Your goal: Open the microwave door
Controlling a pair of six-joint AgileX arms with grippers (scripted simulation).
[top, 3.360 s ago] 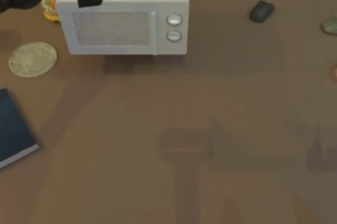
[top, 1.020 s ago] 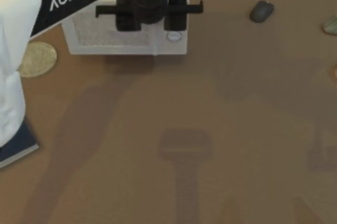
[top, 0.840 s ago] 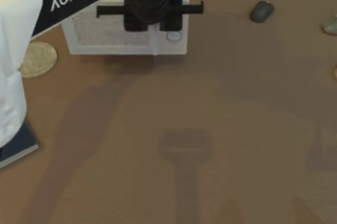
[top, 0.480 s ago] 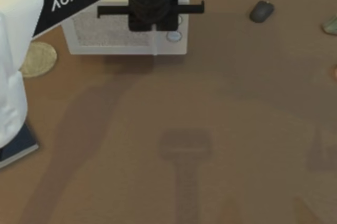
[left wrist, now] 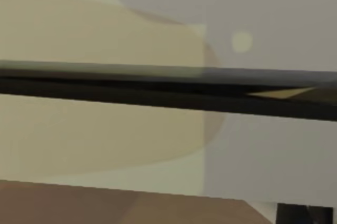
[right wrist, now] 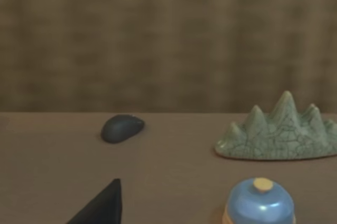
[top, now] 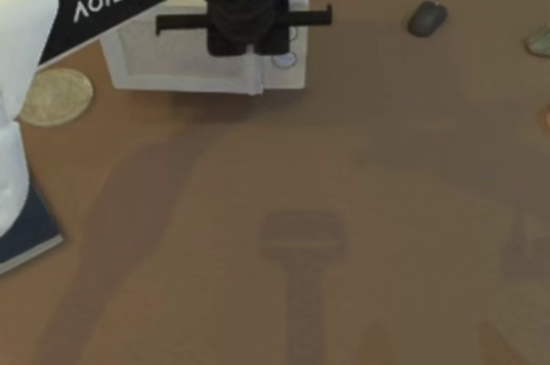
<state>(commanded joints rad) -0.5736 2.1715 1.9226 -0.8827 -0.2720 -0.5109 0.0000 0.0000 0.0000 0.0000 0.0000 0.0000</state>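
The microwave [top: 206, 39] stands at the far edge of the surface [top: 344, 210], on the left half of the top view. The left hand [top: 249, 39] is over its front, just at the place where the microwave door [top: 185, 69] meets the knob panel, so the handle bar should be under it, but the hand hides that part. The black fingers [top: 225, 39] stand close together there, with almost no gap; they seem to be closed on the door handle, though the contact itself cannot be seen. The right edge of the door looks to stand a little out from the front of the microwave, so the door is perhaps open by a small crack. One knob [top: 284, 60] shows just to the right of the hand.

The left wrist view is very close to the microwave and shows only a pale panel, a dark horizontal band and a bit of brown surface.

The right arm is out of the top view. In the right wrist view only a dark finger tip [right wrist: 102, 205] of the right hand is seen at the lower edge, so it is not possible to tell if this hand is open or closed.

On the surface there are also a round pale coaster [top: 56, 96] and a dark blue book [top: 30, 232] at the left, a dark computer mouse [top: 427, 18] at the far right, a green ceramic mountain piece [right wrist: 279, 134] and a blue bell [right wrist: 259, 200]. Behind the surface is a brown woven wall [right wrist: 168, 39].
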